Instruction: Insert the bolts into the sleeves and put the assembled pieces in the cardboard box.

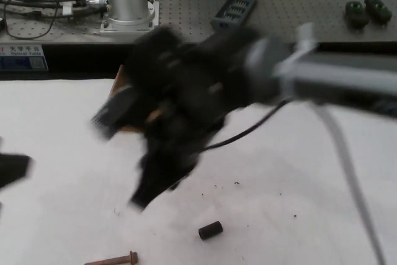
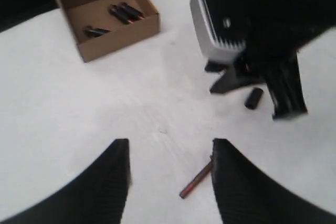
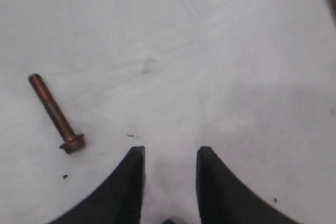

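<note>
Right wrist view first: how does the right gripper [image 3: 170, 153] stand?

— Released, fingers parted with nothing between them, hanging over the white cloth [image 3: 220, 51]. The bolt [image 3: 55, 114] lies flat on the cloth just to one side, untouched.

— And the left gripper [image 2: 169, 145]?

— Also spread and empty. In the left wrist view the bolt lies roughly between its two fingers, nearer one of them. I cannot tell whether it touches that finger.

— Where is the sleeve [image 1: 210, 230]?

— On its side on the cloth, toward the near edge, close to the bolt but apart from it. The cardboard box [image 2: 107, 14] sits at the cloth's far edge with a few assembled pieces [image 2: 126, 13] lying in it.

— How will the bolt handle?

— My guess is light, stiff metal. The smooth round shank could slip or roll, though the flanged head should check that. I would pinch it across the shank close to the head, leaving the plain end free to enter the sleeve.

— The sleeve?

— A short dark tube, probably light and rigid, and likely to roll when nudged. Take it across its outer wall at mid-length, with both open ends clear. Grip it firmly enough that the bolt does not push it out of the fingers.
</note>
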Motion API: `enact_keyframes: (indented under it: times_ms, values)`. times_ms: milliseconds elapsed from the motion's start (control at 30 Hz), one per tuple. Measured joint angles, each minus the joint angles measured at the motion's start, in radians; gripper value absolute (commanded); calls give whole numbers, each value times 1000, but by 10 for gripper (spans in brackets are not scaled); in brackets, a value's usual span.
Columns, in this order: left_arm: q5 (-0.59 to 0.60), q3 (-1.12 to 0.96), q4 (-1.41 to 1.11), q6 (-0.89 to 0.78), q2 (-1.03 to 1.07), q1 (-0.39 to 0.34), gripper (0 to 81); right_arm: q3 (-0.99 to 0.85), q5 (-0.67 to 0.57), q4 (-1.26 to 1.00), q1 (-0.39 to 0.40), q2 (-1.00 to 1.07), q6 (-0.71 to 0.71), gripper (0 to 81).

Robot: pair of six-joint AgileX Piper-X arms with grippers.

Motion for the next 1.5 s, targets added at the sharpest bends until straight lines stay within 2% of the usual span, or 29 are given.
enact_keyframes:
  times_ms: [33, 100, 200, 333, 533, 767, 967, 1233, 1500]
  values:
    - [12, 0, -4, 30, 36, -19, 406, 22, 0, 0, -29, -25, 20, 251]
    - [16, 0, -14, 95, 153, -76, 404, 149, -69, -11, -147, -128, 140, 251]
    - [-22, -2, -21, 241, 309, -170, 402, 264, -115, -58, -218, -241, 299, 251]
    - [-89, -4, -24, 404, 423, -254, 402, 397, -144, -149, -238, -420, 433, 251]
    - [-177, -4, -25, 487, 536, -343, 402, 529, -154, -253, -238, -565, 458, 251]
    - [-237, -4, -40, 528, 610, -374, 402, 612, -163, -264, -238, -570, 465, 251]
    - [-253, -4, -97, 554, 718, -376, 402, 675, -243, -264, -238, -570, 472, 250]
    - [-256, -4, -136, 602, 815, -376, 402, 687, -330, -264, -238, -594, 472, 250]
    - [-257, -4, -183, 605, 874, -376, 401, 687, -332, -264, -239, -669, 472, 250]
